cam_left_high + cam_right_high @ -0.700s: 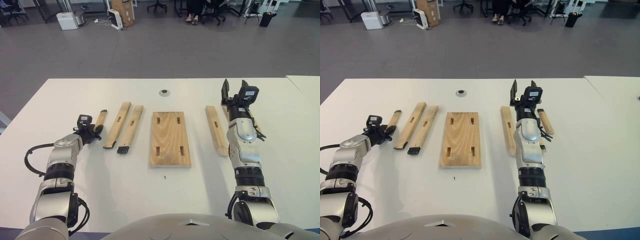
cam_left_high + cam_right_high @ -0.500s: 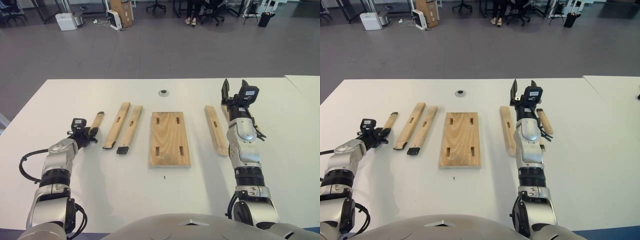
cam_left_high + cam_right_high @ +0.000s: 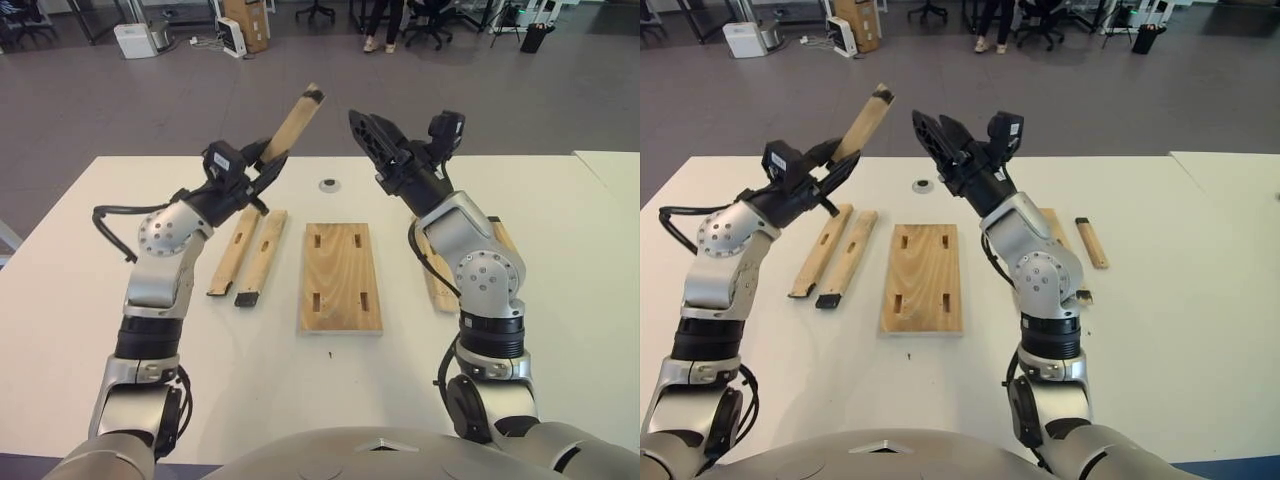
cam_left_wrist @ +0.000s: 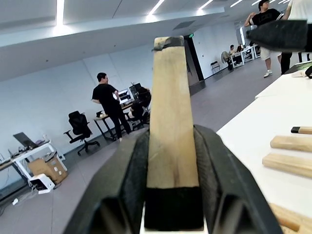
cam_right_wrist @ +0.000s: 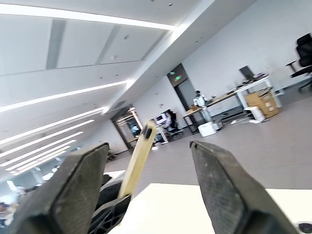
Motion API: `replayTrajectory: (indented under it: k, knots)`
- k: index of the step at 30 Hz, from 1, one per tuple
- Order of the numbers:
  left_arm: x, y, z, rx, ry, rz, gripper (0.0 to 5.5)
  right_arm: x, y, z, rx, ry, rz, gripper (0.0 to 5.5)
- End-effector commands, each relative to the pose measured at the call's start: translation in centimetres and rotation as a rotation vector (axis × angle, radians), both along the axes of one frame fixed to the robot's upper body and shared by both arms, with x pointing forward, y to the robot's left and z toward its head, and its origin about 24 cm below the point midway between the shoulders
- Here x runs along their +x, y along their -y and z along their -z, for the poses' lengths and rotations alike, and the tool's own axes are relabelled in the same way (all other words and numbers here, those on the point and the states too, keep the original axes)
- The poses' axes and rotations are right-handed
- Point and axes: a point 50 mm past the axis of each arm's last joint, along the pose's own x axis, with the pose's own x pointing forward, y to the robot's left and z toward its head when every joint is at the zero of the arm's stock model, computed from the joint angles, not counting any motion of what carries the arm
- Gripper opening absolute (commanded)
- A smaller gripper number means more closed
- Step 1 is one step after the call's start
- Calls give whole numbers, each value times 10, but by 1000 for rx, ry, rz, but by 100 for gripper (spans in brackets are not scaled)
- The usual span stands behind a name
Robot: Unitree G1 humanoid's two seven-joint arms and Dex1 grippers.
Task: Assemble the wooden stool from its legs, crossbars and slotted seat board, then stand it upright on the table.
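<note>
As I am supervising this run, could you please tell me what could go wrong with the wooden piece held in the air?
1. The left gripper clamps the wooden piece near its lower end only, so the long free part could pivot or slip if nudged.
2. The open right gripper hangs close to that piece; a misjudged approach might knock it loose onto the legs or seat board below.

Arms: left arm [image 3: 158, 262] and right arm [image 3: 487, 282] are silver-grey shells with round disc joint housings and black rings between segments. Left pincer [image 3: 265, 170] and right pincer [image 3: 366, 146] are matte black with broad tapered fingers. Black camera box on each wrist. Black cable [image 3: 105, 222] loops off the left elbow.
</note>
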Motion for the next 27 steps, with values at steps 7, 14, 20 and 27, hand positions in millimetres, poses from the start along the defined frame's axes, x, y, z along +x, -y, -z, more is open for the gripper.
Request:
replayTrajectory:
  k: [7,14,20,27]
  knots:
    - [-17,32,10,29,0,141,128,8,-1,-6,103,-35,63,292]
    - [-18,35,15,20,-21,154,128,-2,-14,0,116,-58,-80,171]
    - [-20,34,17,18,-29,160,128,3,-8,7,109,-86,-25,60]
    - [-18,24,24,-38,-51,79,177,3,-8,8,88,-80,-5,40]
